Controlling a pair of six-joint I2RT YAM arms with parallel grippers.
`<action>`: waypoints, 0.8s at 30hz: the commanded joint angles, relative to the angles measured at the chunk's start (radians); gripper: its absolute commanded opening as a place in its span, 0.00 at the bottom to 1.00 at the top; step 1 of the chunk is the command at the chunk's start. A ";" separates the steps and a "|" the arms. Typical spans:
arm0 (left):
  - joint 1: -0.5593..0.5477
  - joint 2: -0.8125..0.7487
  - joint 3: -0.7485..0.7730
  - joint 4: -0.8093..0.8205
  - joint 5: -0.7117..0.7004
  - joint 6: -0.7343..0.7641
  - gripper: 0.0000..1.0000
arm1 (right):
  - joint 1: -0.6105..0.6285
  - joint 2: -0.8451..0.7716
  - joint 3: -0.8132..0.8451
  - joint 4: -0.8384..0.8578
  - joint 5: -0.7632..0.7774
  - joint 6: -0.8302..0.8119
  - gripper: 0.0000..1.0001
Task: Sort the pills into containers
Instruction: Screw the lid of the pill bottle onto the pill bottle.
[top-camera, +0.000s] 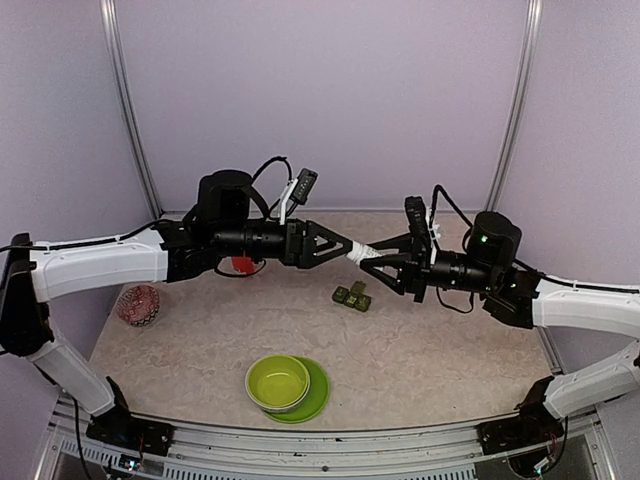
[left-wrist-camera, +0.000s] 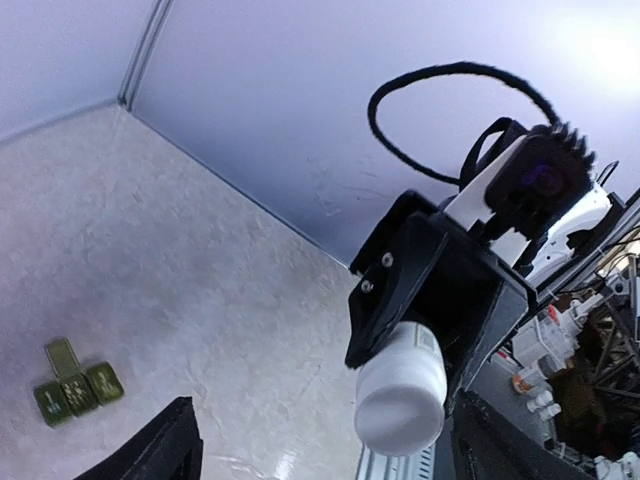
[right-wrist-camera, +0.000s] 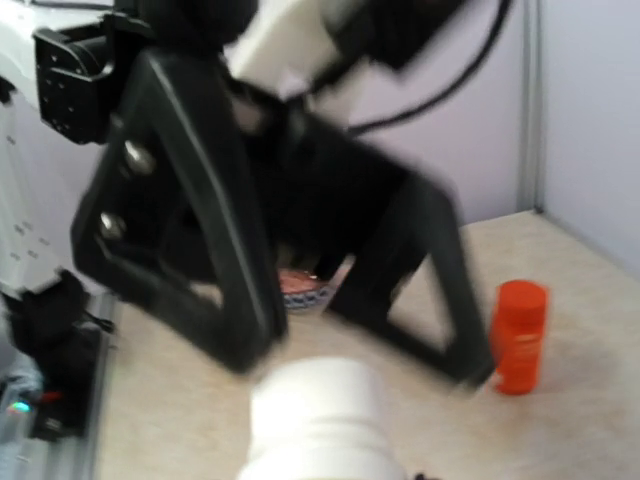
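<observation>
— While both hung above the tabletop (top-camera: 200, 340), which gripper held the white bottle (top-camera: 363, 253)?
— The right gripper (top-camera: 385, 262) clamped it; the left gripper (top-camera: 340, 246) stood spread wide, gripping nothing.
— And the containers (top-camera: 352, 297)?
— On the tabletop, near its middle.

Overhead view: looks down from above and behind, at a distance, taking in the whole beige marbled counter (top-camera: 430, 350). Left wrist view: faces sideways, tilted, very near a white cylindrical plastic bottle (left-wrist-camera: 402, 400), with a dark green three-compartment plastic strip box (left-wrist-camera: 77, 388) small on the counter beyond. Right wrist view: blurred, faces the opposite way, the same white bottle close at its lower edge. The overhead view shares both things.
</observation>
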 joint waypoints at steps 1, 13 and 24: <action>0.009 0.022 0.032 -0.037 0.103 -0.124 0.80 | 0.017 -0.051 0.034 -0.121 0.084 -0.204 0.16; 0.003 0.078 0.071 -0.011 0.217 -0.170 0.57 | 0.059 -0.020 0.077 -0.200 0.152 -0.321 0.16; -0.005 0.089 0.086 -0.029 0.216 -0.150 0.24 | 0.065 0.002 0.089 -0.214 0.180 -0.323 0.16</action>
